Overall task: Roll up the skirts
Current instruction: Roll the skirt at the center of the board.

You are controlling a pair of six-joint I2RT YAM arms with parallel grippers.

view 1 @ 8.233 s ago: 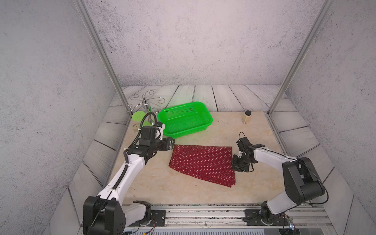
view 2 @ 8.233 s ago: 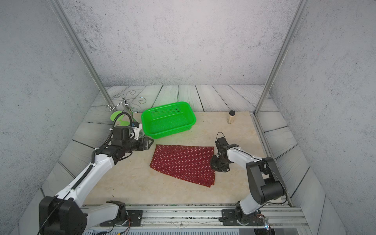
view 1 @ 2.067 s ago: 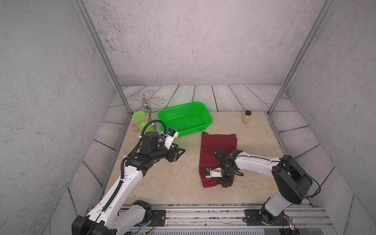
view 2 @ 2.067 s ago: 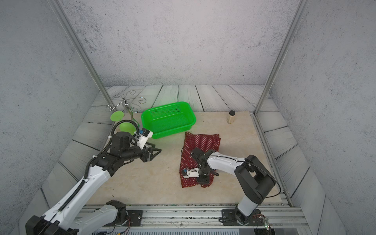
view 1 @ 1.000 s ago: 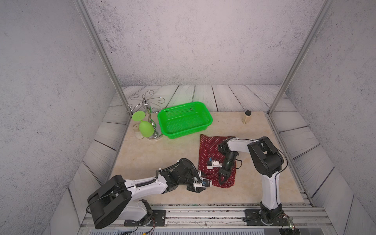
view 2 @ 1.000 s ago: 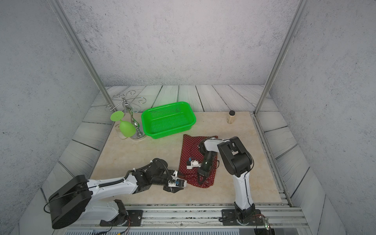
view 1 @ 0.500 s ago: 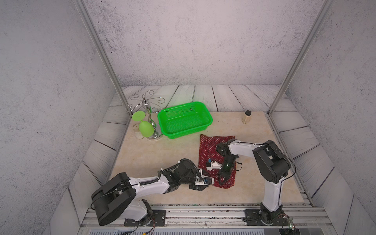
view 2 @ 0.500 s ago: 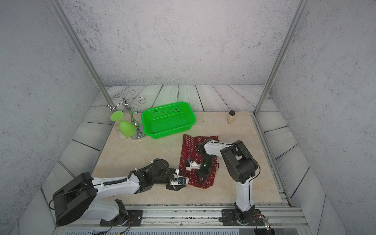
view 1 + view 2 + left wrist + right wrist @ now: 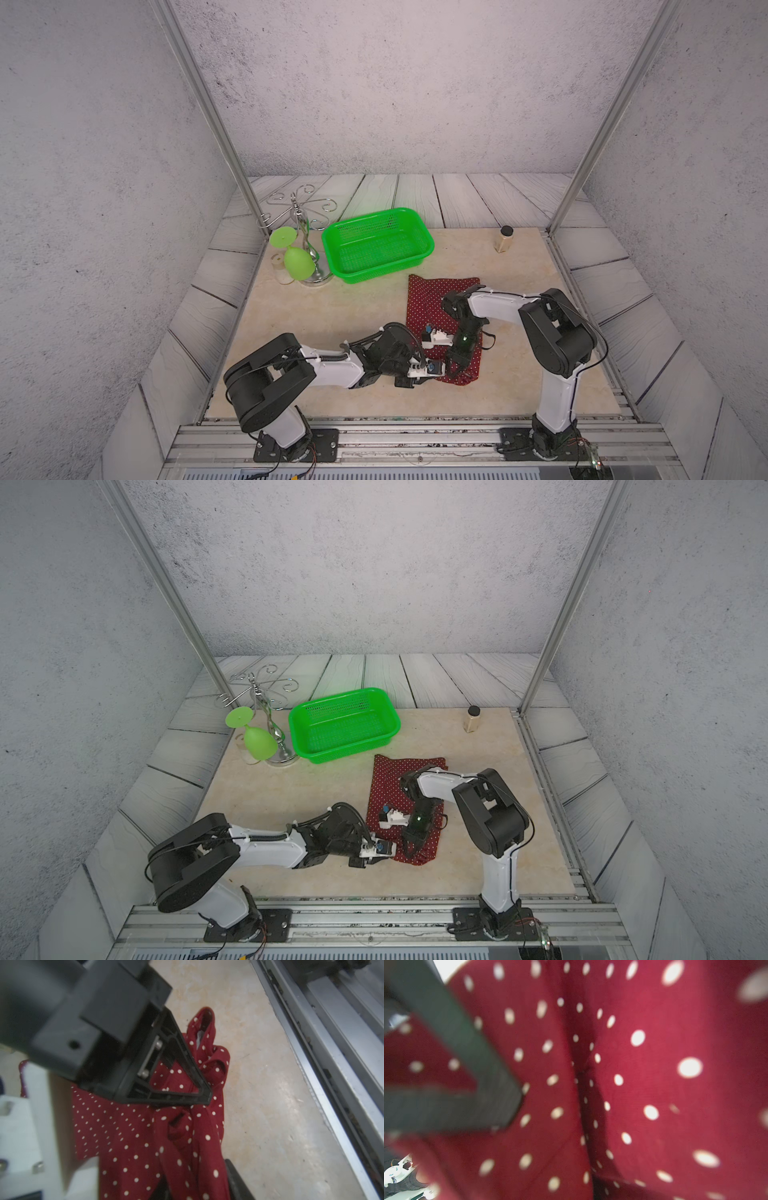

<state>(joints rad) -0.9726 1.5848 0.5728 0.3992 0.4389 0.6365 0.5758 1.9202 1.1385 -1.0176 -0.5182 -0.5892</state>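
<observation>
The left fingers [image 9: 236,1180] pinch a bunch of the skirt [image 9: 128,1130] at its near end, low on the table [image 9: 259,1105]. Just beside them, the right fingers [image 9: 199,1098] are clamped on the skirt too, and the red cloth puckers up to their tip. In the right wrist view, the dotted cloth fills almost the whole picture.

In both top views the skirt [image 9: 428,299] [image 9: 386,779] is a long folded strip. It lies on the table, from just in front of the green basket [image 9: 374,272] toward the metal rail [image 9: 332,1064]. The left arm lies low across the table. The right arm bends over the skirt. A green glass [image 9: 298,262] hangs on a wire rack [image 9: 297,208] beside the basket. A small jar [image 9: 504,240] stands well apart at the back.
</observation>
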